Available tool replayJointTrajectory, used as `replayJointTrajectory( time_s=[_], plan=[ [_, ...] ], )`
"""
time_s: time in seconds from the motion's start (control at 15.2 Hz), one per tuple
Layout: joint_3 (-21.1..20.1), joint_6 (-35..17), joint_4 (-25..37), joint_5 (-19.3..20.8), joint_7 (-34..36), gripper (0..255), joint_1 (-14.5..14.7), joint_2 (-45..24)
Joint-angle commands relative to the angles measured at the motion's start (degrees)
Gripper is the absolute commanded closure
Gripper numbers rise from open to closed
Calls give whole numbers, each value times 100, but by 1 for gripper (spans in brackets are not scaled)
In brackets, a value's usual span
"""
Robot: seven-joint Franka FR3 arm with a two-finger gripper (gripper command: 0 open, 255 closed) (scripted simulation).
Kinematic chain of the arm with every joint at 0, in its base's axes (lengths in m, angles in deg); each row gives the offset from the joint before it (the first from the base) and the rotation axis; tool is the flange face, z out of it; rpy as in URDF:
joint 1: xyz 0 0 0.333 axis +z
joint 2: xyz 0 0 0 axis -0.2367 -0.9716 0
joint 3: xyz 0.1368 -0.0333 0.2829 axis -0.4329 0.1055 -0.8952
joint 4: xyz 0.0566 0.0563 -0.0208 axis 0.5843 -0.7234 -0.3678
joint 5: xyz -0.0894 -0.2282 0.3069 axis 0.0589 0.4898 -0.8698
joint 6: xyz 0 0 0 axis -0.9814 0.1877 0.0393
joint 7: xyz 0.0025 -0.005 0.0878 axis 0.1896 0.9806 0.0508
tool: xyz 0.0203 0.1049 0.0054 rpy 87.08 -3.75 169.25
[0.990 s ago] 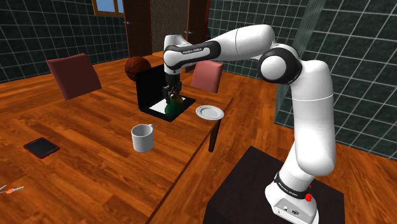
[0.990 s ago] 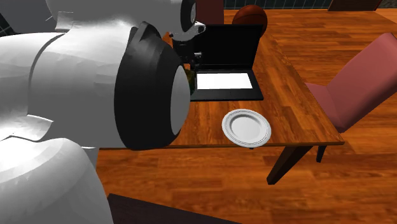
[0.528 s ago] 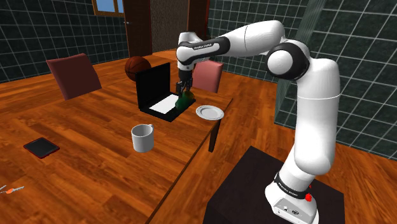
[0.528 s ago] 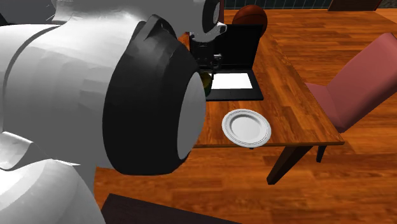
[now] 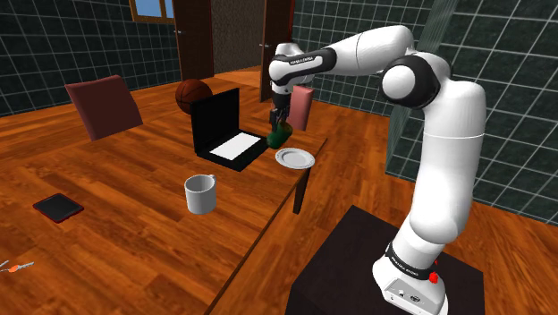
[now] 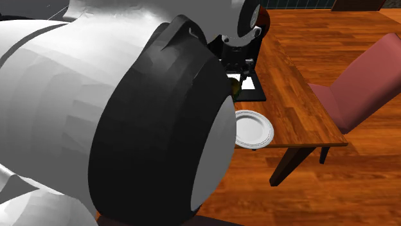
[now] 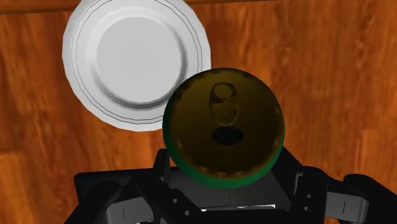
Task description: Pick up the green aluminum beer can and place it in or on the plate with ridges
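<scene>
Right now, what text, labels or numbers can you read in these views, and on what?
Lettering on the arm's forearm band: too small to read.
Lettering on the arm's base band: too small to read.
Beer can, plate: no text visible.

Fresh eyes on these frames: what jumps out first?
The arm's huge dark joint looms across the second exterior view's left, hiding much of the table. In the shoulder view, the gripper holds a green can above the table. The wrist view shows the can's top overlapping the rim of the white ridged plate.
</scene>
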Motion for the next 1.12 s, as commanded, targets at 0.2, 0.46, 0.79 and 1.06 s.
replayJointTrajectory(
  time_s=[0.2, 0.46, 0.79, 1.06],
  plan=[
    [206, 132, 75, -55, -620, 255, -401, 52],
    [332, 150, 148, -103, -1006, 255, -655, -11],
    [325, -206, -136, -120, -1018, 255, -653, -84],
    [318, -483, -334, -138, -1031, 255, -654, -164]
  ],
)
